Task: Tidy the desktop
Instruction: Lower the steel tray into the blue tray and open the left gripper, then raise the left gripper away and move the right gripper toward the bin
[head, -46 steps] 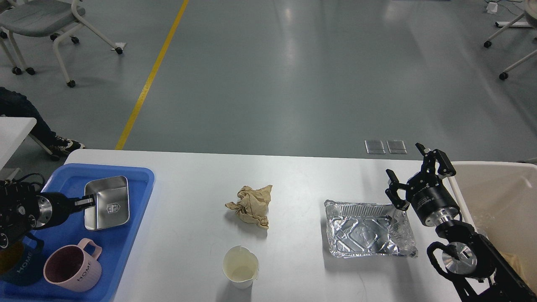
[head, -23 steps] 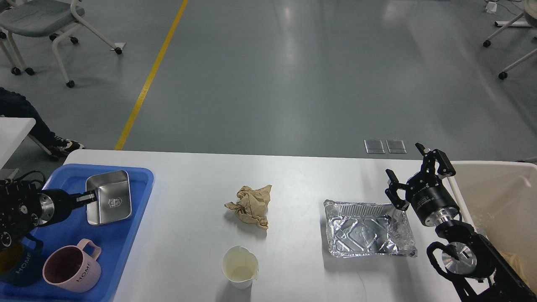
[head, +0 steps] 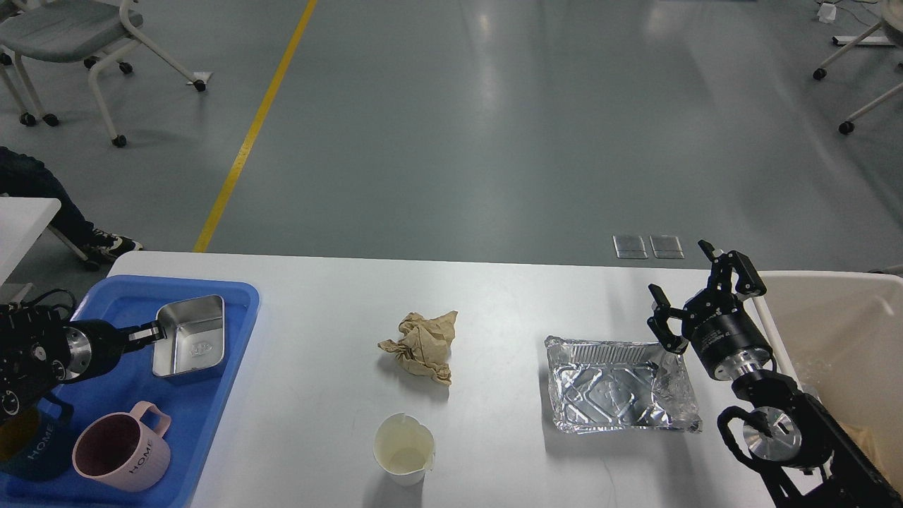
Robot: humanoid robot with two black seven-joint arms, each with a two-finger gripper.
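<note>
The white desktop (head: pixel 494 296) holds a crumpled brown paper ball (head: pixel 422 346), a white paper cup (head: pixel 404 448) and a crumpled foil tray (head: pixel 617 384). My left gripper (head: pixel 152 331) is letting go of the left rim of a square steel dish (head: pixel 192 337) over the blue tray (head: pixel 233 310). My right gripper (head: pixel 695 293) is open and empty, above the far right corner of the foil tray.
The blue tray also holds a pink mug (head: pixel 120 455) and a dark blue mug (head: pixel 25 448). A beige bin (head: pixel 839 317) stands at the right edge of the desktop. Chairs stand on the grey floor beyond.
My left gripper has begun to let go of the steel dish, which has shifted a little to the right over the blue tray and tipped flatter. The right arm has not moved.
</note>
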